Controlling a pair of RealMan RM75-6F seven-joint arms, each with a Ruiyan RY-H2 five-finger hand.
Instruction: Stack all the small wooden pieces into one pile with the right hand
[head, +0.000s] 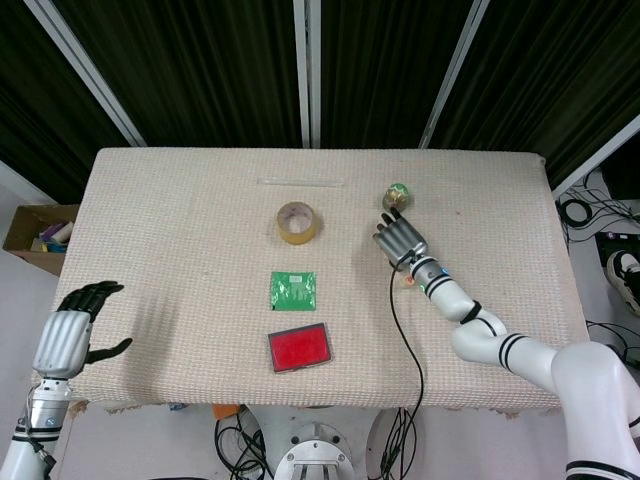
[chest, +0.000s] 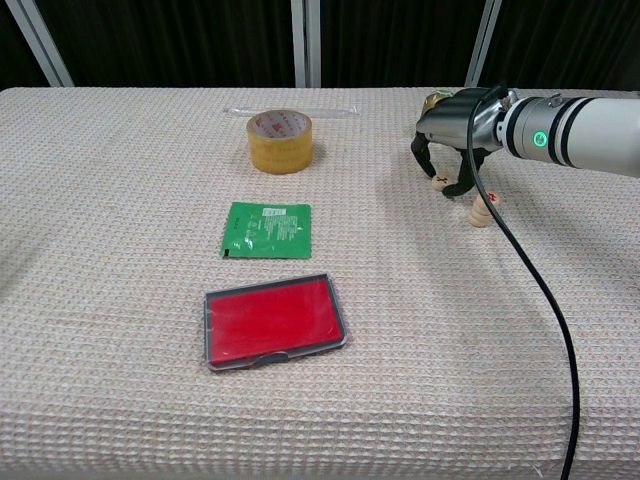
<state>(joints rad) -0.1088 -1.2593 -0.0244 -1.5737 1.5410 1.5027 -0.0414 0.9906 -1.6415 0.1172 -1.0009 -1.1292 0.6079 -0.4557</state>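
Silver right hand (chest: 455, 125) (dark fingers (chest: 418, 152)), white forearm, green light.

Beige woven tablecloth (chest: 120, 150), yellow tape roll (chest: 279, 140), green packet (chest: 267, 230), red case (chest: 273, 321), pale wooden pieces (chest: 484, 209).

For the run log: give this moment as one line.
right hand over loose piece | pile beside | left hand idle, open
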